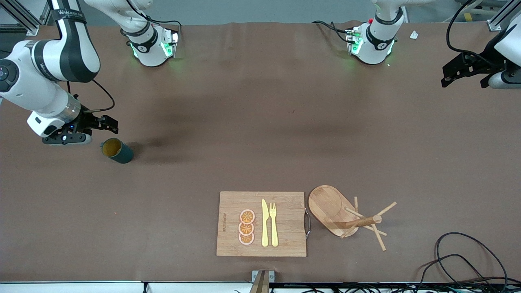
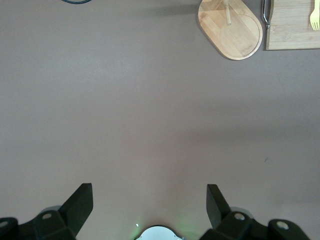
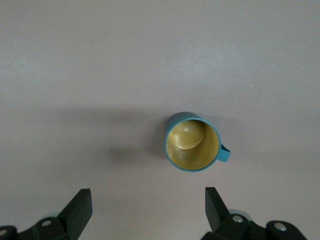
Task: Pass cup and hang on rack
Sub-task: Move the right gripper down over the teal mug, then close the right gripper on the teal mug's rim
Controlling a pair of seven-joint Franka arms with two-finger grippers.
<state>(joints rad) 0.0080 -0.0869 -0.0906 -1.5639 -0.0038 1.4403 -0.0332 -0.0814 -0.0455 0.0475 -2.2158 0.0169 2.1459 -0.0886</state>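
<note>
The cup [image 1: 117, 150], dark teal with a yellow inside, stands upright on the brown table toward the right arm's end. In the right wrist view the cup [image 3: 192, 142] shows its mouth and its small side handle. My right gripper [image 1: 110, 124] hovers open well above the cup, with nothing between the fingers [image 3: 80, 205]. The wooden rack [image 1: 330, 209], an oval base with a post and thin pegs, stands close to the front camera toward the left arm's end. My left gripper [image 1: 464, 78] waits open and empty over bare table at its own end. The rack [image 2: 230, 30] shows in the left wrist view too.
A bamboo cutting board [image 1: 289, 240] lies beside the rack, carrying a yellow knife [image 1: 264, 224], a yellow fork [image 1: 273, 224] and three orange slices [image 1: 246, 227]. Black cables [image 1: 460, 256] loop near the table's front corner at the left arm's end.
</note>
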